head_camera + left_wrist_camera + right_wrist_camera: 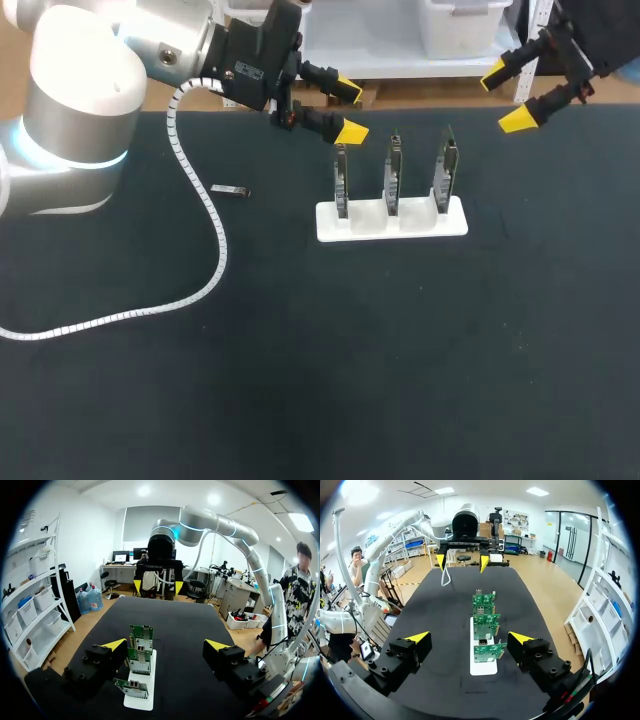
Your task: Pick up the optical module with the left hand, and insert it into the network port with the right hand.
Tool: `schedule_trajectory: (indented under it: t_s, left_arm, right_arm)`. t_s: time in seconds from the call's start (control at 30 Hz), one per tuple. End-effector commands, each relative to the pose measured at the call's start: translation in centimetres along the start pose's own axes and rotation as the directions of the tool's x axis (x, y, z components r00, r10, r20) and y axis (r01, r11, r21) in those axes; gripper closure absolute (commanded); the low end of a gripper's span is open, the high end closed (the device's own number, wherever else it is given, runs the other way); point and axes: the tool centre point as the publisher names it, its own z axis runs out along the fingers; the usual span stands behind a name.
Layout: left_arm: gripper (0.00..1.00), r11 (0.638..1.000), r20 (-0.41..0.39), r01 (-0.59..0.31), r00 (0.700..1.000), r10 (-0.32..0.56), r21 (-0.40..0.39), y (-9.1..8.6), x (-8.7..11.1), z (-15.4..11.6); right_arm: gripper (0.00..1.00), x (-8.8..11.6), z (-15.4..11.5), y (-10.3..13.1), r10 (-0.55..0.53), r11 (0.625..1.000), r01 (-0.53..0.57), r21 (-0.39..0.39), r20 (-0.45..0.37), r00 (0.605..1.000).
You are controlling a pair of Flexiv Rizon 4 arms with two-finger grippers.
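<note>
Two grippers hang over the dark table, both with yellow fingers spread wide and nothing in them. Our left gripper (348, 110) sits in the upper middle of the head view, just above the left end of the white stand (390, 222). Our right gripper (505, 98) waits at the upper right, out of the way. Three green boards (394, 175) stand straight up in the stand; we think it holds them firm for the push. The optical module (230, 190) lies flat at the middle left, well apart from the stand, not yet picked up. We must go there first.
</note>
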Motion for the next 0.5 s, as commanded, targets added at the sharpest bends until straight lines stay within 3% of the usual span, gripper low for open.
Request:
schedule_trajectory:
  t_s: [0.03,0.3,0.4,0.5]
  left_arm:
    - [0.00,1.000,-0.005,0.003,1.000,-0.003,-0.003,-0.1,-0.1,0.1]
    - [0.00,1.000,-0.005,0.003,1.000,-0.003,-0.003,-0.1,-0.1,0.1]
    - [0.00,1.000,-0.061,-0.031,0.998,0.031,-0.002,-0.1,-0.4,-1.6]
    - [0.00,0.999,-0.084,-0.038,0.996,0.038,-0.003,-0.5,0.6,-3.3]
  right_arm:
    - [0.00,0.0,0.0,0.2,0.000,1.000,0.000,0.006,-0.001,1.000]
    - [0.00,0.0,0.0,0.2,0.000,1.000,0.000,0.006,-0.001,1.000]
    - [0.00,0.0,0.0,0.2,0.000,1.000,0.000,0.006,-0.001,1.000]
    - [0.00,0.0,0.0,0.2,0.000,1.000,0.000,0.006,-0.001,1.000]
